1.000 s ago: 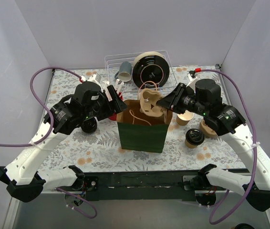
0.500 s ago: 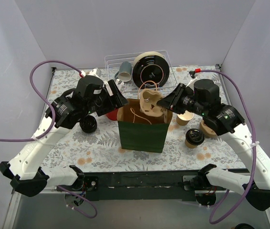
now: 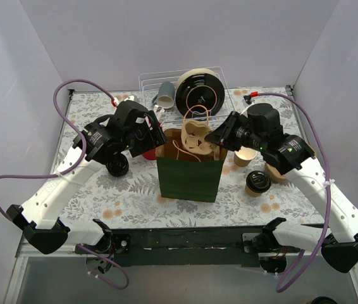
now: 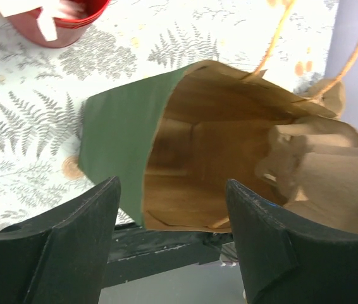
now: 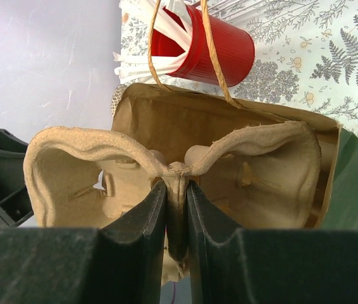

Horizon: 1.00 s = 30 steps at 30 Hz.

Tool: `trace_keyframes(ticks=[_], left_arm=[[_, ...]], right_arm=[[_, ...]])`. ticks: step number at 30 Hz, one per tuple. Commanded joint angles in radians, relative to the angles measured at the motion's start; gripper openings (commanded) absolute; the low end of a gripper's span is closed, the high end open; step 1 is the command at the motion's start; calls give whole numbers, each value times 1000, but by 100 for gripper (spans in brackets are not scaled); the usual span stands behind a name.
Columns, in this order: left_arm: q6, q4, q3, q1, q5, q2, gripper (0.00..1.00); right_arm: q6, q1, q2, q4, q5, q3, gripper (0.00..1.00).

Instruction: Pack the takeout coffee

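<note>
Step in hand: loading the carrier (image 3: 198,135) into the bag (image 3: 188,180). The bag stands upright with its mouth open at the middle of the table (image 3: 135,193), toward the front edge.

The right gripper (image 3: 217,138) is clenched on the carrier's centre ridge; the right wrist view shows both fingers pinching it. The carrier hangs on edge in the bag mouth, upper part above the rim and lower part inside. The left gripper (image 3: 155,132) is released and grasps nothing. It hovers over the bag's left rim, jaws spread.

Next move, as judged: lower the carrier to the bag floor and lay it flat. This calls for clearance from the handles (image 3: 195,110), which loop just beside the carrier, and from the bag walls. The left gripper is placed to steady the rim.

The cups would follow. A lidded cup (image 3: 257,182) and an open cup (image 3: 245,156) stand right of the bag, and a second lidded cup (image 3: 117,166) stands left of it.

Not visible:
- The bag floor beneath the carrier.
- Whether the carrier touches a bag wall.
- Most of one further cup, behind the right arm.
</note>
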Motion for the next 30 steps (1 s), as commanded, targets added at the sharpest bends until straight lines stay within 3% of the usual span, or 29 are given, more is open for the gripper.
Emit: trace_keyframes(ticks=[1, 8, 10, 16, 19, 24, 30], left_arm=[[-19, -79, -3, 6, -34, -2, 65], [11, -23, -95, 8, -5, -33, 64], [14, -16, -112, 8, 3, -34, 57], [58, 93, -152, 8, 51, -88, 14], [75, 141, -189, 8, 92, -128, 0], [93, 279, -289, 8, 161, -218, 0], [96, 320, -352, 8, 184, -264, 0]], right_arm=[[20, 7, -16, 22, 35, 17, 24], [27, 9, -14, 30, 53, 2, 23], [26, 10, -11, 26, 53, 4, 23], [12, 15, 1, 5, 57, 24, 23], [46, 17, -23, 36, 64, 4, 23], [78, 17, -22, 54, 66, -13, 22], [31, 40, 16, 4, 133, 7, 22]])
